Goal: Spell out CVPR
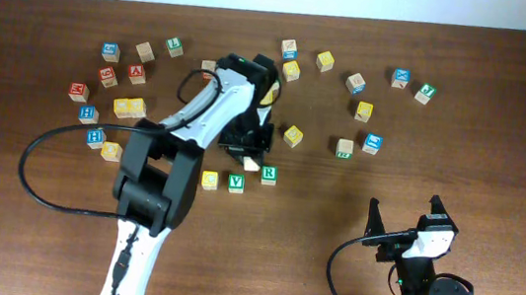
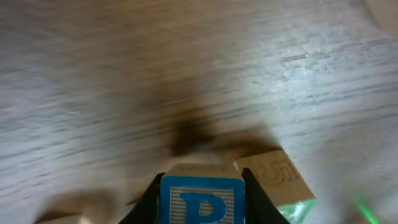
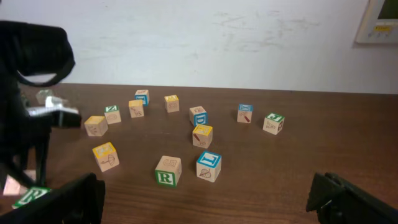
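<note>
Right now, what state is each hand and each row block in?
left hand: shut on P block.
P block: gripped, blue P face showing.
right hand: open, empty.
V block: resting on table, free.
R block: resting on table, free.

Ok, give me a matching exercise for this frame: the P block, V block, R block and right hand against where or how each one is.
1. P block
2. V block
3. R block
4. right hand

a. open, away from the blocks
b. next to a yellow block
c. held in the left hand
d. lying free, a gap between it and V

Pairs: 1-c; 2-b; 3-d; 4-a.
</note>
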Robot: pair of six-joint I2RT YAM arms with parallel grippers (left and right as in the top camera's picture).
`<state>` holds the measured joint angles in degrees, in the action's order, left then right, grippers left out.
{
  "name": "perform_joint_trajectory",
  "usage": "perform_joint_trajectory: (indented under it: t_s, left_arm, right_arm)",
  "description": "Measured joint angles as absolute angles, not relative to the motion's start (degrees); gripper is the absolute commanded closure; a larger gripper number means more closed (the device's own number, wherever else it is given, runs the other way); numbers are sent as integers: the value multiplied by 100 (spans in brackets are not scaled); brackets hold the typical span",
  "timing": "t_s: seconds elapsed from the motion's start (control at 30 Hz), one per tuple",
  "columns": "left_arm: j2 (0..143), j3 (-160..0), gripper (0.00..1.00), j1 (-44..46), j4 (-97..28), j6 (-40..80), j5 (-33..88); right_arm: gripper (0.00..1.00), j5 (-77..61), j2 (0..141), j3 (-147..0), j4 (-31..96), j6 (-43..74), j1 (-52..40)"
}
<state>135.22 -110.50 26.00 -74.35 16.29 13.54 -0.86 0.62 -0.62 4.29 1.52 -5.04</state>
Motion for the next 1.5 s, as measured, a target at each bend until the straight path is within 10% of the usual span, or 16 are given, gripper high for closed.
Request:
perform_joint_trajectory:
  t_s: [0.27,0.53,0.73,1.5]
  left_arm:
    - [13522,-10969,83,2974,-7743,1900,1352]
    - [13522,-10969,64,3148,-7885,1988,1199]
    - [13522,-10969,83,3151,-7889,2014,1177]
    - [13395,-10960,90,2318,-4762,2018,-497]
  right_arm:
    - [2,-86,62,-62,429,152,-504]
    - [2,-86,62,-62,429,150,-504]
    - [2,-86,62,-62,429,148,-504]
    - [2,-86,62,-62,429,152,-504]
